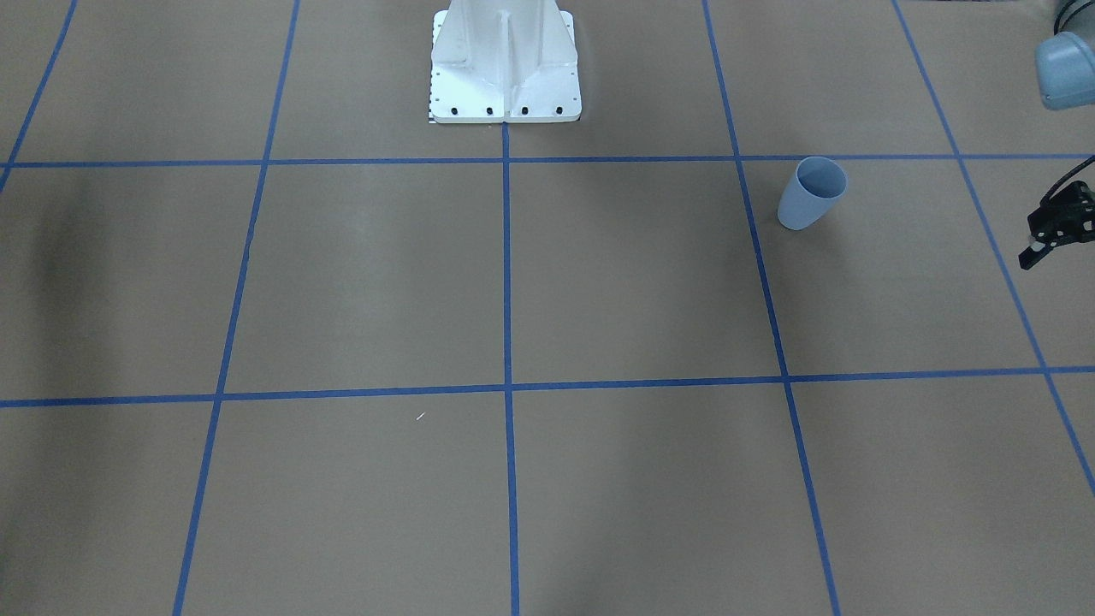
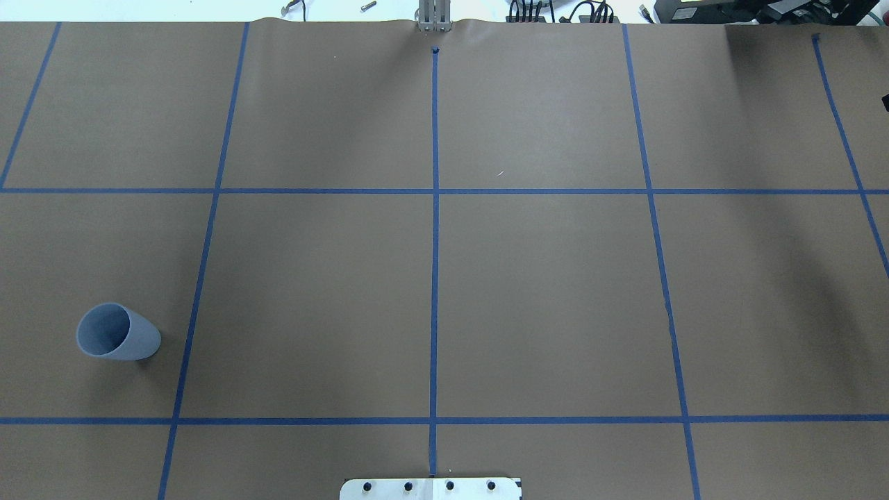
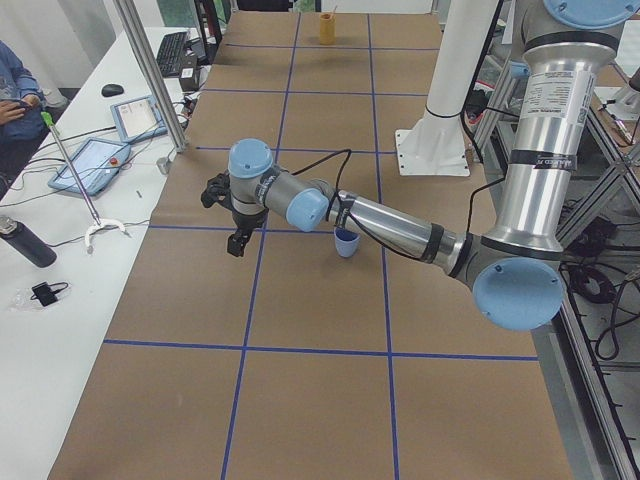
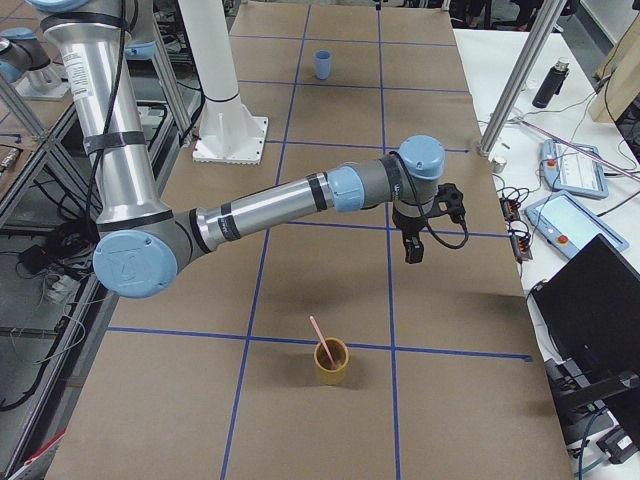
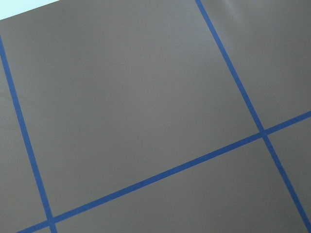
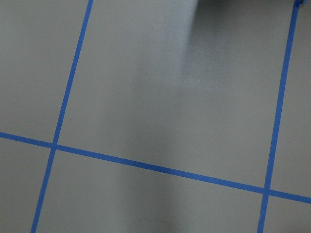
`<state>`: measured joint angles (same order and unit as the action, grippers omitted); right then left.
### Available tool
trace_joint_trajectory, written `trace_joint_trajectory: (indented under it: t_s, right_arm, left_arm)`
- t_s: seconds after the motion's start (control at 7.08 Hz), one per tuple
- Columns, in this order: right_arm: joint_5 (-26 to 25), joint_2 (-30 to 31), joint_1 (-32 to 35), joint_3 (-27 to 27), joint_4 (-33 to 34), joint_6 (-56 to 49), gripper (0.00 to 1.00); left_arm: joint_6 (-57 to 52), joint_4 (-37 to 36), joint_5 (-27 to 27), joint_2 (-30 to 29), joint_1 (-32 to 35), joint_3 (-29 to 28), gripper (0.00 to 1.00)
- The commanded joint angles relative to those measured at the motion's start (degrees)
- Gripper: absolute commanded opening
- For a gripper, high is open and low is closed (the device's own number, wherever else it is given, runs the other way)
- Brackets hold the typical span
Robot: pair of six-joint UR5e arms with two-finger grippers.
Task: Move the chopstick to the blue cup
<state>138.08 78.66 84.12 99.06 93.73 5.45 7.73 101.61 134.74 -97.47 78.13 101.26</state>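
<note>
The blue cup (image 1: 811, 192) stands upright and empty on the brown table; it also shows in the overhead view (image 2: 114, 332) at the left. One pink chopstick (image 4: 318, 336) leans in a mustard-yellow cup (image 4: 332, 362) at the table's other end. My left gripper (image 1: 1037, 250) hovers above the table beside the blue cup (image 3: 346, 242), apart from it; I cannot tell if it is open or shut. My right gripper (image 4: 412, 248) hangs above the table, away from the yellow cup; I cannot tell its state. Both wrist views show only bare table.
Blue tape lines (image 2: 435, 278) divide the brown paper into squares. The white robot base (image 1: 505, 64) stands at the table's middle edge. A side bench with tablets (image 3: 95, 165), a bottle and cables runs along the operators' side.
</note>
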Motion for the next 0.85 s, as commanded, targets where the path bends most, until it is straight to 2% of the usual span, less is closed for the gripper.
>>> trace_joint_trajectory:
  t_s: [0.0,0.42,0.71]
  right_arm:
    - [0.0,0.1,0.1,0.3,0.0,0.0,1.0]
    - [-0.2,1.1,0.2,1.8,0.0,0.0,1.0]
    - [0.1,2.2,0.5,2.5,0.0,-0.2,1.0]
  left_arm:
    - [-0.1,0.3,0.3,0.0,0.0,0.2,0.99]
    - [0.1,4.4,0.4,0.0,0.0,-1.3,0.99]
    - [0.1,4.5,0.5,0.1,0.0,-1.2,0.99]
